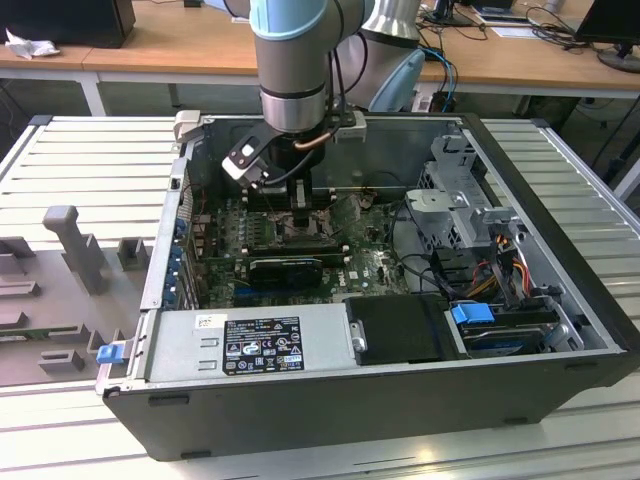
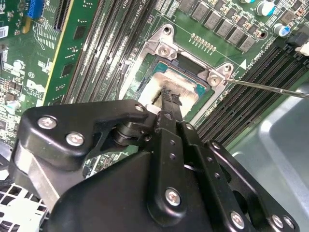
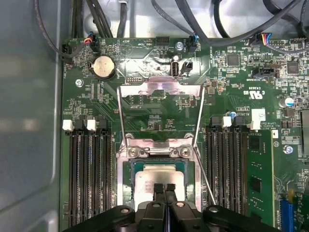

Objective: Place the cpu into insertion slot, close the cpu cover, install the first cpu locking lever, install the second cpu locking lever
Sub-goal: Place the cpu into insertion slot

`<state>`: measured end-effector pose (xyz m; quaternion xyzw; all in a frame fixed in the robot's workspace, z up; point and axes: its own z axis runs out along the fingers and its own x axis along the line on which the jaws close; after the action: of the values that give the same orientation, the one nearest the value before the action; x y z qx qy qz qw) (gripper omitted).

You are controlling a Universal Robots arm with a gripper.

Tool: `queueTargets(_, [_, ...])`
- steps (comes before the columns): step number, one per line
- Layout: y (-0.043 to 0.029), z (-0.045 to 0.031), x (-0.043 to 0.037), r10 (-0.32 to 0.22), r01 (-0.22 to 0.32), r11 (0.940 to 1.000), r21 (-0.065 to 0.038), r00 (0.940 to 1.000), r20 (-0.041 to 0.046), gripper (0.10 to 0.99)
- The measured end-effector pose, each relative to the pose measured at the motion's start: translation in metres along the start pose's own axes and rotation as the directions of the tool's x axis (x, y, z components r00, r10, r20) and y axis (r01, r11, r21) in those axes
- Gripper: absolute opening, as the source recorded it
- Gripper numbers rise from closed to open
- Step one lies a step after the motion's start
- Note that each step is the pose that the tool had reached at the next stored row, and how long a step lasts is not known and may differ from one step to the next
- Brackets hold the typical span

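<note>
The pale silver cpu [image 3: 153,176] lies flat inside the insertion slot [image 3: 126,164], a silver-rimmed socket on the green board. In the second wrist view the cpu [image 2: 182,81] shows just past the black fingertips, inside the insertion slot [image 2: 161,48]. My gripper [image 3: 164,188] is shut, its two tips pressed together right over the cpu's middle; I cannot tell whether they touch it. The cpu cover [image 3: 161,88] is swung open away from the socket, and the board shows through its window. A thin wire locking lever [image 3: 206,186] stands free beside the socket. In the exterior view my gripper [image 1: 300,222] reaches down into the case.
Long black memory slots [image 3: 89,174] flank the socket on both sides. Cables [image 3: 203,29] run along the board's far edge. In the exterior view the open case [image 1: 560,250] holds a power supply [image 1: 250,345], a drive cage [image 1: 460,200] and a black card [image 1: 285,268].
</note>
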<state>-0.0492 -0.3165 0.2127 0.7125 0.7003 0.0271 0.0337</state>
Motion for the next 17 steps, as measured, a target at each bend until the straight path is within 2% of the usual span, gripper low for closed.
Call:
queueTargets(12, [0.0001,-0.0013,-0.0003,0.000,0.000,1.0000,0.000,1.0000,0.0000,0.106])
queueTargets(17, [0.0009,-0.0096,-0.0003,0.000,0.000,1.0000,0.000,1.0000,-0.0001,0.106])
